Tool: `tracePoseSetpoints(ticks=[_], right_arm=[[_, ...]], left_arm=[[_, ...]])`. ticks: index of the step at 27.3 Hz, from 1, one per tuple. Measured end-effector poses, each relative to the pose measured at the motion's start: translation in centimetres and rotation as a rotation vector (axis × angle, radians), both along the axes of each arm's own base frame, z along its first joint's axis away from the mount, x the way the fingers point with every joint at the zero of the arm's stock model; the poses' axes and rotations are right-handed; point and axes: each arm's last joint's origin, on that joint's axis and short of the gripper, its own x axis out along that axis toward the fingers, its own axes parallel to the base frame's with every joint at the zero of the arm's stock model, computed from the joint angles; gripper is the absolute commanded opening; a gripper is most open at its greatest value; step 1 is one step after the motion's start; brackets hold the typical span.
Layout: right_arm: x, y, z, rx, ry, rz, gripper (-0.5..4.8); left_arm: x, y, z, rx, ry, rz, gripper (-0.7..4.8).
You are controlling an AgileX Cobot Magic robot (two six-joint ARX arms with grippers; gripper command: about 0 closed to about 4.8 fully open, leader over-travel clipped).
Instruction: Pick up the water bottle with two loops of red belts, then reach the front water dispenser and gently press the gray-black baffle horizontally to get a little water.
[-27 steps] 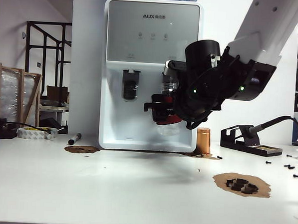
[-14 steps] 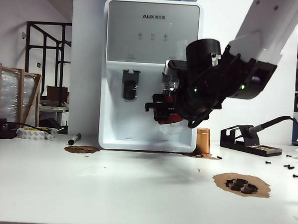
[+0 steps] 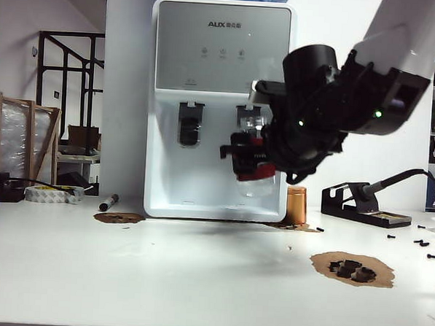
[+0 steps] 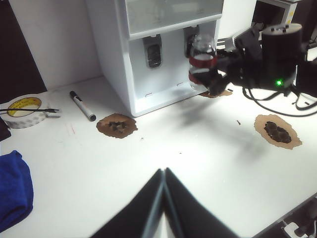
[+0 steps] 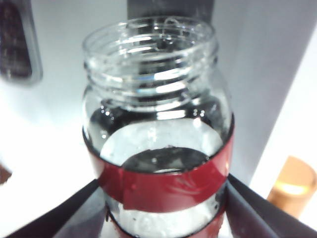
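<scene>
The pickup is done: the right gripper (image 3: 250, 159) is clamped on the water bottle (image 3: 253, 147), its mouth just under the gray-black baffle (image 3: 249, 121) of the water dispenser (image 3: 221, 61), pressing apparently left; the left gripper (image 4: 163, 173), jaws together, idles well behind.

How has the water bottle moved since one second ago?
Yes. The water bottle, held by the right gripper, shifted right against the water dispenser.
</scene>
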Motion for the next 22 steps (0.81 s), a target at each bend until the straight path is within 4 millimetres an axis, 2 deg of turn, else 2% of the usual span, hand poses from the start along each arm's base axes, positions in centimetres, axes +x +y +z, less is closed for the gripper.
tracePoseSetpoints(ticks=[3,6,10,15,18,22], right_arm=[[-1.1,-0.2,-0.5,-0.006,0.015,0.014,-0.04],[-2.1,0.3,0.0,0.003,0.009,0.054,-0.04],[-3.2,1.5,1.3,0.038,-0.023,0.172,-0.04],[-4.0,2.3,1.0,0.072,-0.003,0.338,-0.04],[-4.2,2.6,1.0,0.1,0.023,0.426,-0.04],[-4.5,2.8,0.9,0.121,0.048,0.537,-0.04]], left_arm=[[0.0,0.0,0.0,0.0,0.0,0.0,-0.05],[0.0,0.0,0.0,0.0,0.001,0.0,-0.05],[0.0,0.0,0.0,0.0,0.001,0.0,-0.05],[-0.4,0.0,0.2,-0.002,0.022,-0.005,-0.05],[-1.6,-0.1,1.8,-0.019,-0.012,-0.051,-0.05],[-2.7,-0.1,2.5,-0.03,0.014,-0.051,-0.05]])
